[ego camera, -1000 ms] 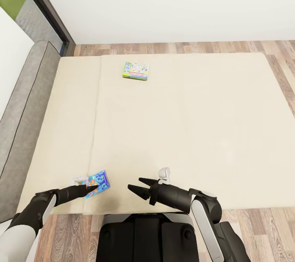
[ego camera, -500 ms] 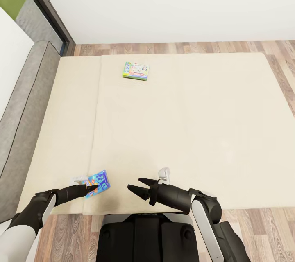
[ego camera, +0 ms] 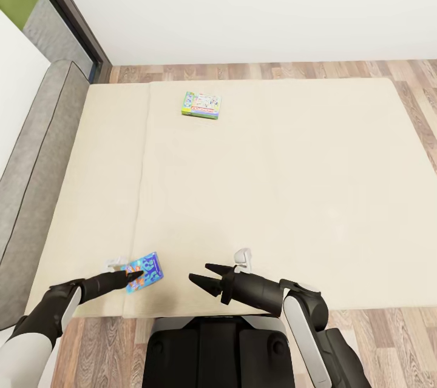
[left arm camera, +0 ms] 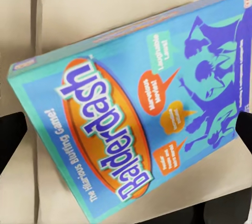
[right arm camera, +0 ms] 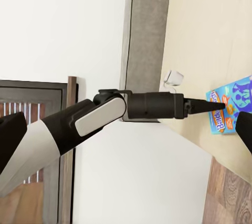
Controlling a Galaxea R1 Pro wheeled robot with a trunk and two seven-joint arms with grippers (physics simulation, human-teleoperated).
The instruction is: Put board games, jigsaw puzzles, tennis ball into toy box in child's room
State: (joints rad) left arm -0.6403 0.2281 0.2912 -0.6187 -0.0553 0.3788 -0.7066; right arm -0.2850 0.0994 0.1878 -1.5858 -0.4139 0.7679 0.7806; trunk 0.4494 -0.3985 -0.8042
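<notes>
Am positioning left pincer (ego camera: 135,276) over blue board game (ego camera: 144,271), grip state unclear; right pincer (ego camera: 201,276) spread, empty. Second board game (ego camera: 201,104) lying on bed (ego camera: 273,182); nothing boxed visibly.

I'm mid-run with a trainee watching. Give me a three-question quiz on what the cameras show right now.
1. True or false: both board games lie on the bed.
2. Which arm reaches for the blue game? A) left B) right
3. Fill in: the title printed on the blue game's cover reads ____.

Key
1. True. The blue game is near the robot and the white game is at the far side, both on the mattress.
2. A. The left gripper is at the blue game; the wrist view shows its jaws apart on either side of the box. The right gripper hangs open beside it, off the box.
3. Balderdash.
</notes>
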